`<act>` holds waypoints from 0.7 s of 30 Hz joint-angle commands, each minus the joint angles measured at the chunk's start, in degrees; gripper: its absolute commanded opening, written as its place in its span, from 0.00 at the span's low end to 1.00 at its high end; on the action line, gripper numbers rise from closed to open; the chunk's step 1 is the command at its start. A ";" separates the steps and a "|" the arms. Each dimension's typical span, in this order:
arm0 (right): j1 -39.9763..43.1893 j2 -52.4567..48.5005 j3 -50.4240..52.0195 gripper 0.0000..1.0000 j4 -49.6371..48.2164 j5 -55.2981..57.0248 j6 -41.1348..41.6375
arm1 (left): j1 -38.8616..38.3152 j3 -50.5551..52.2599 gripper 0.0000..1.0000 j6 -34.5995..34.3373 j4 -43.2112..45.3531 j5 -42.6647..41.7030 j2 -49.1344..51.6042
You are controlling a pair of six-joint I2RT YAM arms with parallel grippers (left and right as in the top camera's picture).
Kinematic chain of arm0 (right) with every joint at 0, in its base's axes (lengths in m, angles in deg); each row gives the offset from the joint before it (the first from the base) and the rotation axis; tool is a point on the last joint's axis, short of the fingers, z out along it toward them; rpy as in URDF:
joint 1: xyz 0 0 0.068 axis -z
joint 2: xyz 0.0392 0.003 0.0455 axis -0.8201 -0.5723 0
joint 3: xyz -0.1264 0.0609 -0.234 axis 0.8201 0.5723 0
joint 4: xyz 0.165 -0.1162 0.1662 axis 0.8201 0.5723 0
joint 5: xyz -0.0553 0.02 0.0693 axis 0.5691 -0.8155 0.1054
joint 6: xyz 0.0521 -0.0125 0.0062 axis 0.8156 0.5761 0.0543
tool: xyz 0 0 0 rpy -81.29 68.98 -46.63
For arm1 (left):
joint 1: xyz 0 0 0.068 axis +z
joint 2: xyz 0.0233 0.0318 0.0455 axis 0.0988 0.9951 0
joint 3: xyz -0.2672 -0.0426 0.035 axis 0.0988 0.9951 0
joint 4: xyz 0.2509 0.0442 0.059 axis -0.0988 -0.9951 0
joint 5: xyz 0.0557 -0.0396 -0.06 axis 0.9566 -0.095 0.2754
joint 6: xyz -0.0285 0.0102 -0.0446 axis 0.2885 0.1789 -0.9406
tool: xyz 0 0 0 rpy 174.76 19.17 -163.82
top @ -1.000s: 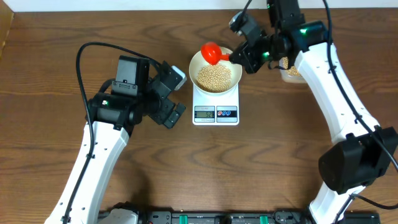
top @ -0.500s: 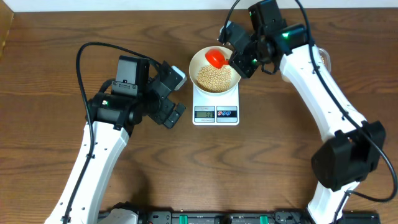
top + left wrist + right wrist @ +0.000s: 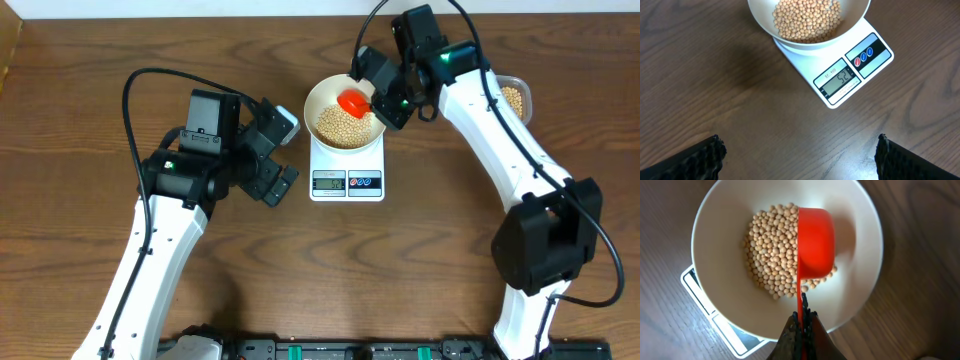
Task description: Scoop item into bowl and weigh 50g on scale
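— Brown wooden table (image 3: 80,120) from above: white bowl (image 3: 318,98) of beans (image 3: 340,125) sits on the scale (image 3: 347,182), left gripper (image 3: 290,150) just beside it.
— Its fingers?
— Wide apart in the left wrist view; display (image 3: 839,82) shows 52.
— And the right gripper (image 3: 801,317)?
— Pinched shut on the red scoop (image 3: 815,242), tipped over the beans inside the bowl.

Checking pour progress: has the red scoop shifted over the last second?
Yes. In the overhead view the red scoop has slid from the bowl rim inward over the beans, toward the scale display.
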State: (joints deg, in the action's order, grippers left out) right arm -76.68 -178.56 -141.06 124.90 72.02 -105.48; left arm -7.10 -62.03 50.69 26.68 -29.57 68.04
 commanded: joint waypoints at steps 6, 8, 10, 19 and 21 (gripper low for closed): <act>-0.92 -1.95 0.22 0.01 -0.13 0.44 -0.76 | 0.15 -0.15 0.98 -0.52 0.00 0.20 0.33; -0.92 -1.95 0.22 0.01 -0.11 1.14 -0.74 | 0.15 -0.15 0.98 -0.52 0.00 0.20 0.33; -0.98 -1.99 0.24 0.01 -0.09 1.42 -0.74 | 0.15 -0.15 0.98 -0.52 0.00 0.20 0.33; -3.15 -1.99 0.24 0.01 0.13 1.42 -0.76 | 0.15 -0.15 0.98 -0.52 0.00 0.20 0.33; -3.58 -1.99 0.24 0.01 0.31 1.42 -0.76 | 0.15 -0.15 0.98 -0.52 0.00 0.20 0.33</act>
State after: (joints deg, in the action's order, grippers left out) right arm -79.15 -180.15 -141.06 124.77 73.24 -105.68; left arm -7.08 -62.03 50.69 26.68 -29.57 68.04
